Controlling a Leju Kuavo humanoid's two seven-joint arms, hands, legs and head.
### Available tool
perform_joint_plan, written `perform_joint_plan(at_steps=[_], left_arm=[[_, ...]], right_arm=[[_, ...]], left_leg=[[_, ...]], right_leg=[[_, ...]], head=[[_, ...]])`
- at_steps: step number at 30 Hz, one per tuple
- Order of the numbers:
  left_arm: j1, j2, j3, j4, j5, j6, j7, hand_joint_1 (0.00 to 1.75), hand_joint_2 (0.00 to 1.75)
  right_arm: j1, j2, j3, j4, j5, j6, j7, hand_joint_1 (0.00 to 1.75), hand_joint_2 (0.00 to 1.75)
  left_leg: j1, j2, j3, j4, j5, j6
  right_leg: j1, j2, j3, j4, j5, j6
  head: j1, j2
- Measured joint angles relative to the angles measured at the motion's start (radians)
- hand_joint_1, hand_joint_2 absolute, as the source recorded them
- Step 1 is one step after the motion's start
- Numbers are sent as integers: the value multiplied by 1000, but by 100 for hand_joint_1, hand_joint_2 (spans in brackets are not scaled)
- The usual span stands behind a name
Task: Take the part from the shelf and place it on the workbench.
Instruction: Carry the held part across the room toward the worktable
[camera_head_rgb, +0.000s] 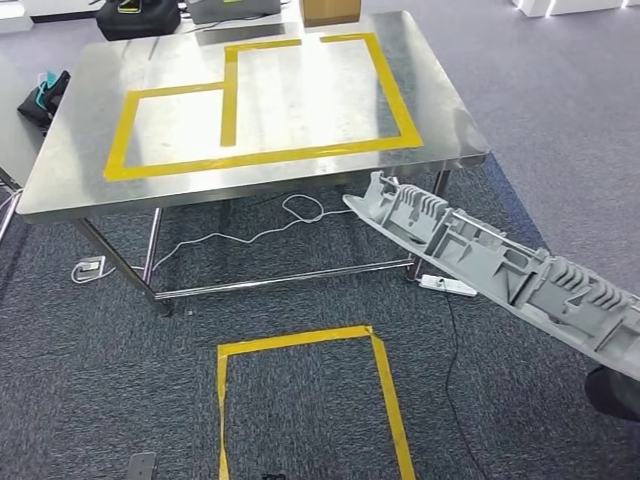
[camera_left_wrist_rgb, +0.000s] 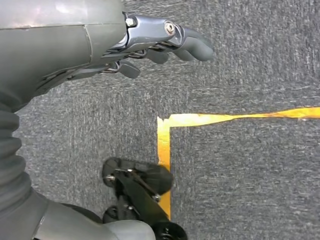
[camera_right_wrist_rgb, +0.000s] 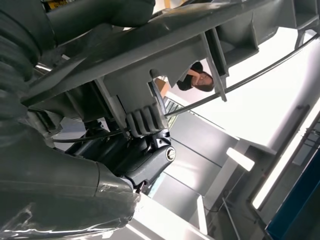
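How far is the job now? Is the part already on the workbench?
Not yet. Done: the long grey plastic part is off the shelf; the right hand grips it from below, holding it in the air beside the steel workbench. The left hand hangs over the carpet, holding nothing. Left: bring the part over the yellow-taped top and set it down.

The workbench (camera_head_rgb: 75, 170) top inside the yellow tape outline (camera_head_rgb: 264, 155) is bare; a cardboard box (camera_head_rgb: 330, 12) and black bag (camera_head_rgb: 138, 15) stand at its far edge; cables (camera_head_rgb: 249, 235) lie underneath.
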Motion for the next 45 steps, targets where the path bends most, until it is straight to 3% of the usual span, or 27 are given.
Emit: perform_joint_plan(at_steps=[2, 3, 5, 8, 10, 12, 13, 14, 15, 17, 19, 23, 24, 25, 28, 29, 30, 32, 33, 35, 36, 38, 40, 43, 44, 45], left_arm=[[0, -1, -2, 0, 0, 3, 0, 0, 175], [-1, -2, -3, 0, 0, 5, 0, 0, 175], [-4, -3, -5, 0, 1, 9, 0, 0, 175], [-5, -7, -6, 0, 2, 15, 0, 0, 175], [-5, -8, -6, 0, 3, 18, 0, 0, 175], [-5, -8, -7, 0, 5, 20, 0, 0, 175], [-4, -9, -7, 0, 6, 21, 0, 0, 175], [-2, -10, -7, 0, 7, 21, 0, 0, 175], [-1, -11, -8, 0, 8, 22, 0, 0, 175], [-1, -11, -9, 0, 10, 23, 0, 0, 175], [-3, -11, -11, 0, 10, 24, 0, 0, 175], [-6, -10, -14, 0, 12, 25, 0, 0, 175], [-7, -10, -15, 0, 13, 26, 0, 0, 175], [-8, -10, -17, 0, 13, 26, 0, 0, 175], [-9, -11, -22, 0, 13, 26, 1, 0, 175], [-7, -11, -23, 0, 13, 26, 2, 0, 175], [-5, -10, -24, 0, 14, 25, 2, 0, 175], [-4, -9, -25, 0, 14, 24, 3, 0, 175], [-4, -9, -26, 0, 14, 24, 4, 0, 175], [-5, -9, -28, 0, 14, 23, 4, 0, 175], [-5, -10, -29, 0, 14, 22, 5, 0, 175], [-2, -10, -31, 0, 13, 21, 6, 0, 175], [-3, -10, -32, 0, 13, 20, 7, 0, 175], [-4, -9, -33, 0, 16, 20, 7, 0, 175], [-3, -10, -33, 0, 18, 20, 7, 0, 175], [-1, -10, -34, 0, 19, 20, 7, 0, 175]], right_arm=[[-4, 0, -3, 2, -1, 4, 3, 175, 175], [-7, 0, -5, 4, -2, 6, 4, 175, 175], [-13, -2, -10, 6, -3, 9, 6, 175, 175], [-17, -4, -17, 11, -3, 12, 8, 175, 175], [-19, -5, -20, 13, -4, 14, 8, 175, 175], [-19, -5, -22, 17, -5, 16, 8, 175, 175], [-19, -5, -23, 20, -5, 17, 8, 175, 175], [-19, -5, -23, 22, -5, 17, 9, 175, 175], [-18, -5, -23, 24, -5, 18, 9, 175, 175], [-19, -5, -23, 26, -5, 20, 9, 175, 175], [-21, -5, -22, 29, -5, 21, 10, 175, 175], [-21, -5, -23, 31, -3, 23, 12, 175, 175], [-21, -5, -23, 31, -3, 23, 13, 175, 175], [-22, -5, -23, 31, -3, 23, 13, 175, 175], [-21, -5, -23, 31, -2, 23, 15, 175, 175], [-20, -5, -23, 31, -2, 23, 16, 175, 175], [-19, -5, -23, 31, -1, 23, 17, 175, 175], [-18, -5, -23, 31, -1, 23, 18, 175, 175], [-19, -5, -23, 31, -1, 23, 18, 175, 175], [-19, -5, -23, 31, -1, 24, 19, 175, 175], [-18, -6, -23, 31, -1, 24, 19, 175, 175], [-16, -6, -24, 31, 0, 26, 21, 175, 175], [-16, -6, -25, 31, 0, 27, 22, 175, 175], [-14, -7, -24, 31, 1, 29, 24, 175, 175], [-12, -7, -24, 31, 2, 31, 25, 175, 175], [-11, -7, -24, 31, 3, 32, 25, 175, 175]], left_leg=[[-1, 1, 44, -122, 88, 7], [-2, 2, 68, -181, 107, 11], [-5, 3, 94, -237, 100, 20], [-3, 1, 112, -252, 85, 41], [-2, 0, 128, -254, 78, 52], [-4, -1, 140, -254, 66, 59], [-6, -1, 148, -254, 59, 60], [-7, -2, 157, -254, 51, 61], [-7, -3, 170, -254, 42, 60], [-7, -4, 199, -254, 23, 55], [-9, -5, 220, -256, 3, 46], [-10, -4, 237, -248, -6, 19], [-10, -3, 227, -228, -17, 13], [-8, -2, 205, -189, -36, 7], [-2, 0, 87, -21, -100, -5], [-1, 0, 59, 2, -97, -5], [-1, 0, 49, -10, -71, -3], [-2, 1, 76, -121, 26, 5], [-4, 2, 94, -179, 51, 9], [-8, 5, 115, -243, 60, 20], [-10, 4, 118, -249, 51, 26], [-6, 3, 134, -260, 68, 40], [-3, 3, 151, -263, 69, 51], [-4, 2, 164, -264, 53, 58], [-5, 1, 171, -264, 46, 58], [-5, 1, 180, -264, 39, 57]], right_leg=[[1, 1, 19, 0, -16, 7], [2, 1, 25, 0, -24, 13], [4, 2, 31, -5, -32, 27], [3, -1, 47, -1, -41, 45], [3, -2, 5, 77, -73, 48], [3, -2, -80, 212, -120, 50], [3, -2, -119, 259, -134, 50], [3, -2, -141, 271, -130, 49], [3, -2, -144, 245, -103, 48], [4, -3, -112, 120, -4, 46], [7, -5, -78, 28, 41, 38], [7, -2, -55, 3, 43, 10], [4, -1, -46, 2, 43, 5], [2, -1, -39, 1, 41, 1], [1, -1, -28, 1, 25, -3], [1, -1, -22, 1, 19, -3], [1, 0, -14, 1, 13, -2], [1, 1, 3, -1, -1, 2], [2, 0, 12, -1, -7, 6], [3, 1, 24, -6, -15, 18], [4, 1, 31, -6, -13, 25], [4, 0, 37, 0, -16, 39], [4, -1, 9, 58, -41, 46], [4, -1, -108, 236, -107, 48], [5, -1, -138, 265, -112, 47], [5, -1, -151, 259, -98, 45]], head=[[0, 0], [0, 0], [0, 0], [5, 0], [10, 0], [14, 0], [14, 0], [15, 0], [15, 0], [15, 0], [16, 0], [16, 0], [13, 0], [10, 0], [6, 0], [6, 0], [6, 0], [6, 0], [7, 0], [6, 0], [6, 0], [6, 0], [11, 0], [16, 0], [16, 0], [17, 0]])
